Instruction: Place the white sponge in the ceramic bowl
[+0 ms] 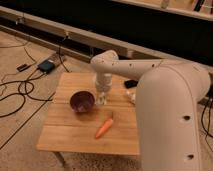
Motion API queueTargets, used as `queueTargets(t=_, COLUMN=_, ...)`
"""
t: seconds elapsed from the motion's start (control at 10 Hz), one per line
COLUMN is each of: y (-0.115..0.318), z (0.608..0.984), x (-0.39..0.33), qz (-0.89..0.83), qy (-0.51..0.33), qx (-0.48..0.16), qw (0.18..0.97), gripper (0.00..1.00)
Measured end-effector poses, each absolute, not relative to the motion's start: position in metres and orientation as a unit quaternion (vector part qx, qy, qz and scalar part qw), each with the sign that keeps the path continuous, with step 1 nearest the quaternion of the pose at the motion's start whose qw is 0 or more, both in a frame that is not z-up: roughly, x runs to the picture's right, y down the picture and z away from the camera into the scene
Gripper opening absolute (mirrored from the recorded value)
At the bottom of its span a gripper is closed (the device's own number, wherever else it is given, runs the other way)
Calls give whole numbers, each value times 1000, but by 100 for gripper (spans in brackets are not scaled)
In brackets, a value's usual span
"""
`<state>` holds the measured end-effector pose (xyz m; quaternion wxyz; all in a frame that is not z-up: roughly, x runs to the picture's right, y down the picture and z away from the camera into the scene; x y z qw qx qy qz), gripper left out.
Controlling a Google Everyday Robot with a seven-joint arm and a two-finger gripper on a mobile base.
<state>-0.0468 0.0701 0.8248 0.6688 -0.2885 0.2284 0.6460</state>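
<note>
The dark purple ceramic bowl stands on the left half of the wooden table. My gripper points down just right of the bowl's rim, well above the table. It appears shut on a small pale block, the white sponge, which is mostly hidden by the fingers. The sponge is beside the bowl, not inside it. The arm's white wrist rises behind it.
An orange carrot lies in front of the gripper. A longer pale lumpy object and a small dark item lie to the right by my arm. Cables and a black box are on the floor to the left.
</note>
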Motion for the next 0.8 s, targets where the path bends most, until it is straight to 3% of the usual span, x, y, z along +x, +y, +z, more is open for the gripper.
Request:
queueTargets(t=0.6, y=73, z=861, x=-102, qz=600, qy=216, qx=-309, qw=706, gripper=0)
queueTargets(t=0.8, y=67, z=880, x=-111, qz=591, qy=211, qx=-306, qw=716, gripper=12)
